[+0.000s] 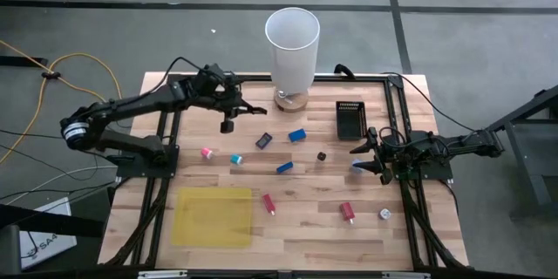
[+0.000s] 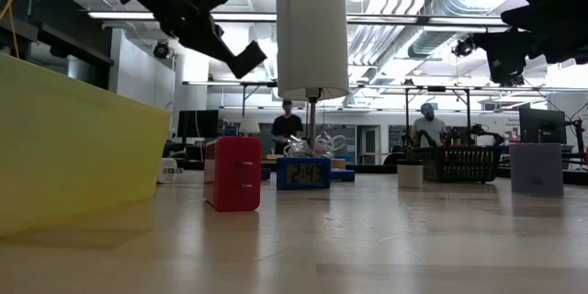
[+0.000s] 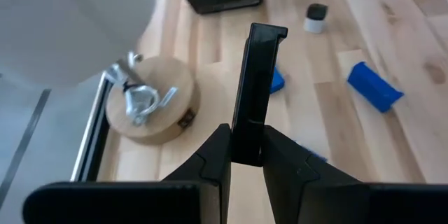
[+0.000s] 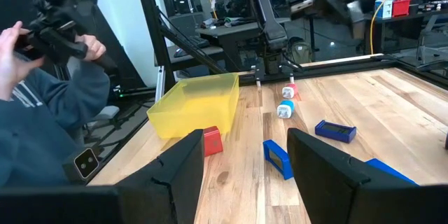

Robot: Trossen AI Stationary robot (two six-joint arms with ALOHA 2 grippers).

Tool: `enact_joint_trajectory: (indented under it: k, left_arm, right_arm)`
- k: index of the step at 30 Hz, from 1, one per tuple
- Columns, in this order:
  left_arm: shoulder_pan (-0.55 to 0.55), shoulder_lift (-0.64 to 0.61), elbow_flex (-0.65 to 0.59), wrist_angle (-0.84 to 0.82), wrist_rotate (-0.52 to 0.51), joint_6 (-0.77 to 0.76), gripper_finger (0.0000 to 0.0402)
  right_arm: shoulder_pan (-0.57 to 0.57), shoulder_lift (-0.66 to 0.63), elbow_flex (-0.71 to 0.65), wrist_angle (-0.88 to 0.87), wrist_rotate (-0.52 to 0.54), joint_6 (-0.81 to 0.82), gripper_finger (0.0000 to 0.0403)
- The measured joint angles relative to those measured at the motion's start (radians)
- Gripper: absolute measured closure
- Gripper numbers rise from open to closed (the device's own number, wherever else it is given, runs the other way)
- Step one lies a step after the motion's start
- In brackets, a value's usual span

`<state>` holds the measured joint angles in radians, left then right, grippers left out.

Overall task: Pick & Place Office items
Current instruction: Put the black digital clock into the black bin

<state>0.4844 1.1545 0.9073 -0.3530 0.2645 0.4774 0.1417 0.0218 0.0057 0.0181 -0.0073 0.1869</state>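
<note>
Hovering above the table (image 1: pixel 288 227) near its far left part, the left gripper (image 1: pixel 228 125) has its fingers closed on a thin black object; in the left wrist view it appears as one dark bar (image 3: pixel 257 91) to the right of the round wooden base (image 3: pixel 148 101) of the tall white cylinder (image 1: pixel 292 48).

The right gripper (image 1: pixel 370 150) waits by the right edge, fingers (image 4: pixel 318 175) spread apart and empty, just beside a small blue piece (image 1: pixel 358 166) that the arm partly hides.

Office items lie scattered over the middle of the table, all apart from one another:
- a pink piece (image 1: pixel 207 152) and a teal piece (image 1: pixel 236 159), side by side toward the left edge;
- a dark blue flat piece (image 1: pixel 263 140), a blue block (image 1: pixel 297 135) and a blue bar (image 1: pixel 284 167) at the centre;
- a small black piece (image 1: pixel 321 155) between the centre and the right gripper;
- a red piece (image 1: pixel 268 203) and a second red piece (image 1: pixel 347 213) toward the near edge;
- a whitish round piece (image 1: pixel 384 214) near the near right corner.

A small black tray (image 1: pixel 350 119) sits toward the far right corner. A yellow container (image 1: pixel 212 216) rests at the near left corner. Two people (image 2: pixel 288 127) stand in the room beyond the far edge, and a person's sleeve (image 4: pixel 52 105) shows in the right wrist view.
</note>
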Motion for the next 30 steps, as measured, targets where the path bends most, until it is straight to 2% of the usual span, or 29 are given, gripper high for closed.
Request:
enact_joint_trajectory:
  k: [17, 26, 30]
  left_arm:
    - [-0.324, 0.0, 0.0, 0.002, -0.173, -0.058, 0.0346]
    - [-0.348, 0.0, 0.0, 0.003, -0.199, -0.082, 0.0346]
    - [-0.349, 0.0, 0.0, 0.032, -0.269, -0.147, 0.0346]
  right_arm:
    - [0.0, 0.0, 0.0, 0.0, 0.0, 0.0, 0.0212]
    - [0.0, 0.0, 0.0, 0.0, 0.0, 0.0, 0.0212]
    - [0.0, 0.0, 0.0, 0.0, 0.0, 0.0, 0.0212]
